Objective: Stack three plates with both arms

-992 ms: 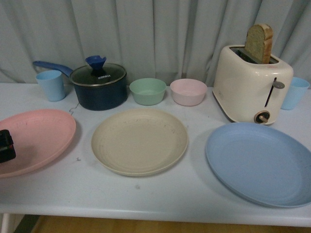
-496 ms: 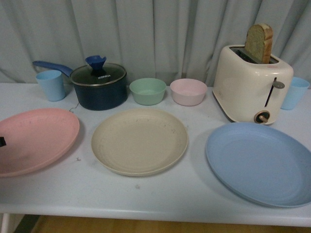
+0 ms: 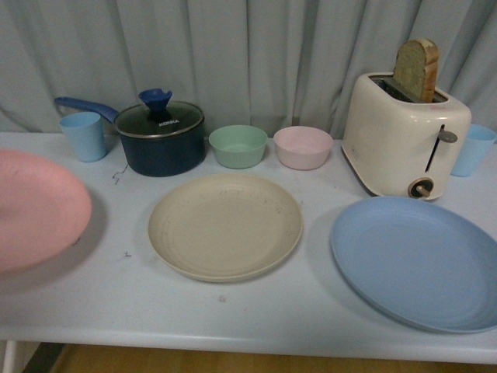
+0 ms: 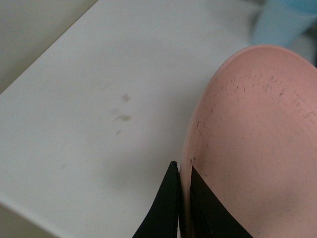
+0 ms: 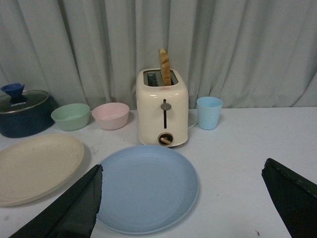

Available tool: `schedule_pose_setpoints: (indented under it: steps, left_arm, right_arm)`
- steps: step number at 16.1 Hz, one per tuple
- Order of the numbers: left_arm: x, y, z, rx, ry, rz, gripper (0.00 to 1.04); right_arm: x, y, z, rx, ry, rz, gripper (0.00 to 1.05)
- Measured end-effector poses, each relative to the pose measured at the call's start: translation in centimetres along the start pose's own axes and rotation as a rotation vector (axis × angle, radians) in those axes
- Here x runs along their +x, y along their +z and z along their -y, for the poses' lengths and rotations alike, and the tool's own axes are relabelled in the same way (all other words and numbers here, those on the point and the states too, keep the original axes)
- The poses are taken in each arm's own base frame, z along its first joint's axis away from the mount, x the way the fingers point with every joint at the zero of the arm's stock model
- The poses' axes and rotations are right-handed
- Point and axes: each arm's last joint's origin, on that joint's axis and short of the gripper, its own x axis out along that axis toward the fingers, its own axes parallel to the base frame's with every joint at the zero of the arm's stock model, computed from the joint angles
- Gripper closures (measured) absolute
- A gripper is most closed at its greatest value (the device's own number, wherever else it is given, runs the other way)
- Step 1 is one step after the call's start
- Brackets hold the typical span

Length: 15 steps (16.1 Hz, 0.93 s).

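Observation:
The pink plate (image 3: 35,208) hangs raised and tilted at the table's left end, partly cut off by the front view's edge. My left gripper (image 4: 183,168) is shut on its rim, one black finger above and one below the pink plate (image 4: 257,139). The beige speckled plate (image 3: 225,225) lies flat in the middle of the table. To its right the blue plate (image 3: 419,260) lies near the front edge. My right gripper (image 5: 182,171) stands wide open and empty, above and in front of the blue plate (image 5: 146,186), with the beige plate (image 5: 34,166) off to one side. Neither arm shows in the front view.
Along the back stand a light blue cup (image 3: 83,134), a dark blue lidded pot (image 3: 159,140), a green bowl (image 3: 237,145), a pink bowl (image 3: 303,146), a cream toaster (image 3: 404,132) holding bread, and another blue cup (image 3: 472,148). A grey curtain hangs behind.
The pink plate has risen off the table, tilted and shifted left. The left gripper's black tip, seen at the left edge a second ago, has left the front view.

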Motion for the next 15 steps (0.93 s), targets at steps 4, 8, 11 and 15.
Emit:
schedule_pose_setpoints:
  steps: [4, 8, 11, 15]
  left_arm:
    - [-5.2, 2.3, 11.1, 0.150, -0.298, 0.143, 1.02]
    - [-5.4, -3.3, 22.2, 0.331, -0.468, 0.040, 1.02]
    - [-4.5, -3.2, 25.7, 0.299, -0.507, 0.048, 1.02]
    - [-2.3, -2.5, 24.2, 0.193, -0.406, 0.029, 1.02]
  right_arm:
    - [0.0, 0.0, 0.0, 0.000, 0.000, 0.000, 0.06]
    - [0.0, 0.0, 0.0, 0.000, 0.000, 0.000, 0.06]
    - [0.0, 0.0, 0.0, 0.000, 0.000, 0.000, 0.06]
    - [0.0, 0.0, 0.0, 0.000, 0.000, 0.000, 0.06]
